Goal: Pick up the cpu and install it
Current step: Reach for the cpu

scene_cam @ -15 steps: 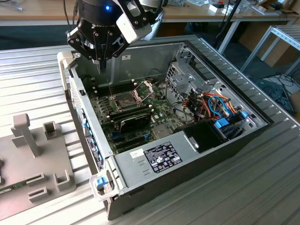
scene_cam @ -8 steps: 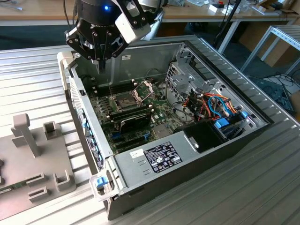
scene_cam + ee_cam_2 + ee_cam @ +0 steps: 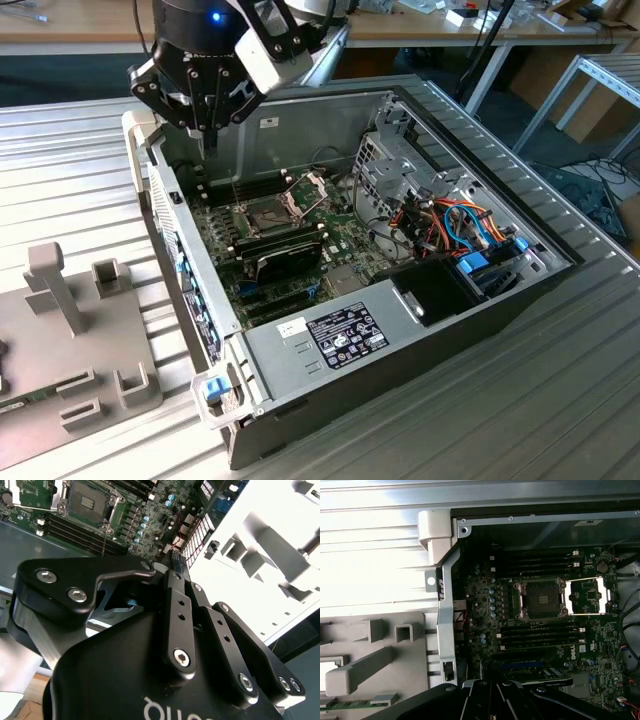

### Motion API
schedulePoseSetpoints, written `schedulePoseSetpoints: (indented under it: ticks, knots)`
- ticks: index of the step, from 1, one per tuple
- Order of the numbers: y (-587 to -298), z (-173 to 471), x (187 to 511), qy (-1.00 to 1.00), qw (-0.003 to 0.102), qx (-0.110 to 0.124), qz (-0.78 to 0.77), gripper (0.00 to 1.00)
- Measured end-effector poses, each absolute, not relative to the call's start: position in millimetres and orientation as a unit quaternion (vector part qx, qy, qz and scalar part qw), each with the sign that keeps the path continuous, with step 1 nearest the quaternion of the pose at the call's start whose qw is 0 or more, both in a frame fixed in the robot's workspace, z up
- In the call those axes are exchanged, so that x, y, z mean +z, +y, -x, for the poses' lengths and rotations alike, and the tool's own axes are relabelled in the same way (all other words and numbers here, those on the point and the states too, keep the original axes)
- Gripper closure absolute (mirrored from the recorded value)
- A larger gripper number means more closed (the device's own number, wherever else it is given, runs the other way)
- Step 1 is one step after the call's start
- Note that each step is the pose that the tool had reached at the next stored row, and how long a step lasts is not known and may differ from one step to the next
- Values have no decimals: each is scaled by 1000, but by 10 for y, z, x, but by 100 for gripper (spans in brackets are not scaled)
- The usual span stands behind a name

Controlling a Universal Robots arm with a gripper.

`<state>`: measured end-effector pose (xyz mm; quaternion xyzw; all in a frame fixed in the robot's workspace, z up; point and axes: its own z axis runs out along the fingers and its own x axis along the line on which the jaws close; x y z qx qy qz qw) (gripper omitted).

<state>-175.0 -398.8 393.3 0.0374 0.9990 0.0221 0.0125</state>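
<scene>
My gripper (image 3: 209, 136) hangs over the left wall of the open computer case (image 3: 160, 190), fingers pressed together and pointing down, with nothing visible between them. In the second wrist view the black fingers (image 3: 176, 595) meet above the case edge. Inside lies the green motherboard (image 3: 345, 245). Its socket (image 3: 270, 212) is uncovered, with the hinged metal frame (image 3: 310, 186) swung up beside it. Both wrist views show the socket (image 3: 542, 599) (image 3: 90, 502) with its frame (image 3: 587, 596) open. The cpu is out of view.
A grey fixture block (image 3: 80, 330) with upright posts sits on the slatted metal table at the exterior view's left. Inside the case are long black memory sticks (image 3: 540, 630), a drive cage (image 3: 400, 160), coloured cables (image 3: 455, 225) and a power supply (image 3: 330, 335).
</scene>
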Motion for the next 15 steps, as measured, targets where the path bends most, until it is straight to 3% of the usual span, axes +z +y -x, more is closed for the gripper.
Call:
schedulePoseSetpoints:
  ticks: [15]
  knots:
    - [-3988,1855,3933,999,13,22,-37,89]
